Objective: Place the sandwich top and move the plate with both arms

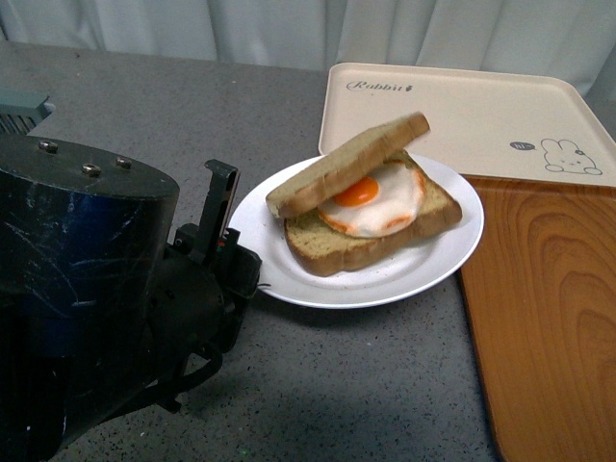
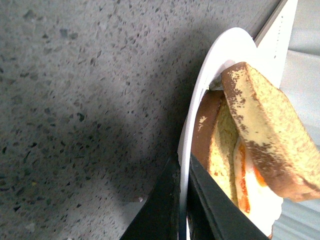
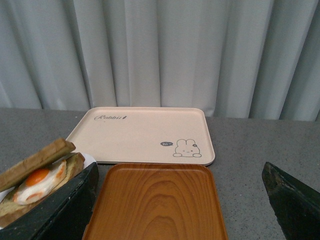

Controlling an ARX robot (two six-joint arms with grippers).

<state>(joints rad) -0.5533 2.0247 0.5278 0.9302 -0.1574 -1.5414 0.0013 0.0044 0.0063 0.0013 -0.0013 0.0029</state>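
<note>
The sandwich top [image 1: 346, 164] lies tilted on the sandwich. Its low end rests on the side nearest the left gripper [image 1: 224, 217] and its far end is raised, so the fried egg [image 1: 380, 197] shows under it. The egg lies on the bottom slice [image 1: 371, 245]. The whole sandwich sits on the white plate [image 1: 423, 262], which stands on the grey speckled table [image 1: 366, 385].

The left gripper is at the plate's rim, on the side away from the trays. In the left wrist view its two dark fingers [image 2: 162, 215] are pressed close together with the rim between them. One is on the sandwich's side and one on the table's side, pinching the plate. The sandwich begins just past the fingertips.

The right gripper [image 3: 180, 167] is spread wide and holds nothing. In the right wrist view one of its fingers stands in front of the plate and sandwich, and whether it touches the plate cannot be told. The other finger is well apart from it, over bare table. Between the two fingers and just ahead lies the wooden tray [image 3: 155, 205]. The beige tray [image 3: 145, 135] with the rabbit print lies edge to edge beyond it. The plate is just beside both trays. A pale curtain [image 3: 160, 50] hangs behind the table.
</note>
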